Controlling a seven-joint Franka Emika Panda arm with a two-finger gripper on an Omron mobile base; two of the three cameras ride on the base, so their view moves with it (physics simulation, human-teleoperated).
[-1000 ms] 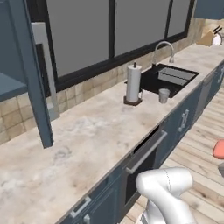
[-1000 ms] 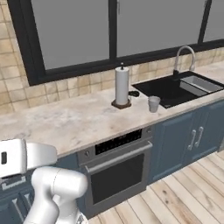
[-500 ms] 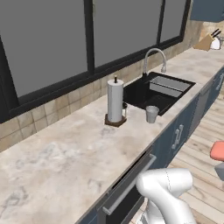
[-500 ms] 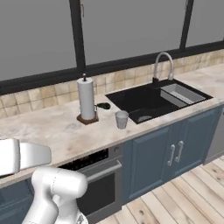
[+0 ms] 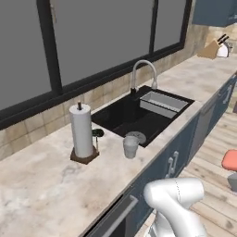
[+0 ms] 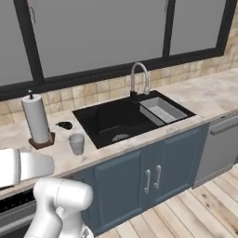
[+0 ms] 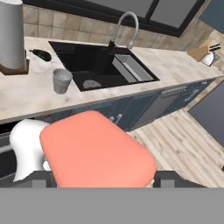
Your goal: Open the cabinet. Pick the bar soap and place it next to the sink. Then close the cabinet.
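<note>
In the hand view the salmon-pink bar soap [image 7: 96, 151] fills the lower middle, and my gripper [image 7: 105, 179] is shut on it with a dark finger tip at each side. The same soap [image 5: 230, 159] shows at the right edge of the left base view, out over the wooden floor in front of the counter. The black sink [image 5: 118, 115] [image 6: 107, 118] [image 7: 87, 57] lies recessed in the marble counter ahead, with a curved silver faucet [image 5: 141, 69] [image 6: 139, 74] behind it and a grey ribbed rack [image 5: 164, 102] in its right part. The cabinet is out of view.
Left of the sink stand a paper towel roll [image 5: 82, 132] [image 6: 36, 118], a grey cup [image 5: 131, 146] [image 6: 76, 144] [image 7: 61, 81] and a small dark object [image 5: 97, 133]. A knife block [image 5: 213, 48] sits far right. Bare marble counter [image 6: 209, 95] runs right of the sink.
The base has driven right along the counter, so the whole picture shifted: the open cabinet door left the view and the sink came to the middle. The soap stays in the gripper.
</note>
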